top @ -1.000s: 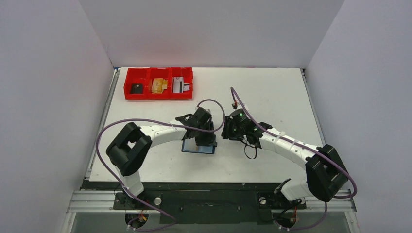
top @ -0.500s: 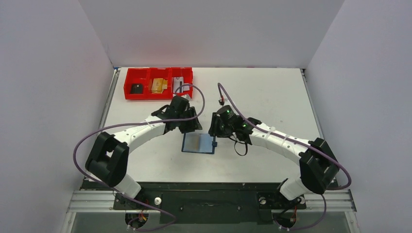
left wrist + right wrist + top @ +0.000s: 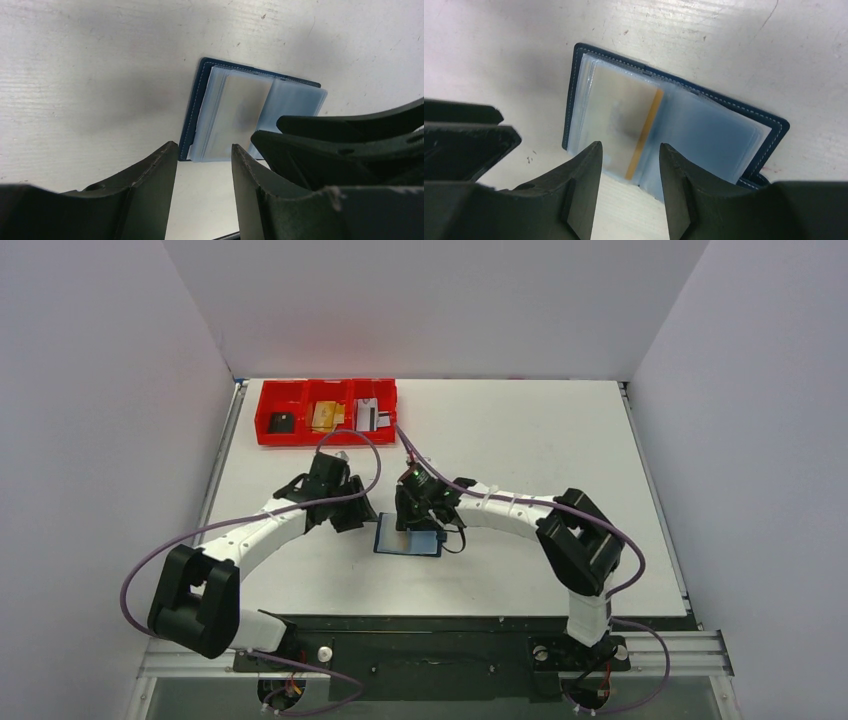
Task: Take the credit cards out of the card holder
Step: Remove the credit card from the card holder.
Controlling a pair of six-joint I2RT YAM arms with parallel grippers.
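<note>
The navy card holder (image 3: 406, 543) lies open on the table, its clear blue-grey pockets facing up (image 3: 704, 135). One pocket holds a pale card with a tan stripe (image 3: 624, 122), seen in the right wrist view. My left gripper (image 3: 362, 521) is open just left of the holder, nothing between its fingers (image 3: 202, 148). My right gripper (image 3: 418, 524) hovers open over the holder's far edge, empty too (image 3: 629, 145). A black card (image 3: 283, 423), a tan-gold card (image 3: 325, 417) and a silvery card (image 3: 370, 417) lie in the red tray.
The red three-compartment tray (image 3: 326, 436) stands at the table's far left. The two grippers are close together at the holder; the right gripper's fingers (image 3: 325, 145) show in the left wrist view. Purple cables loop over both arms.
The left gripper left the holder, swung up toward the tray, then came down at the holder's left side. The right gripper moved left, over the holder.
</note>
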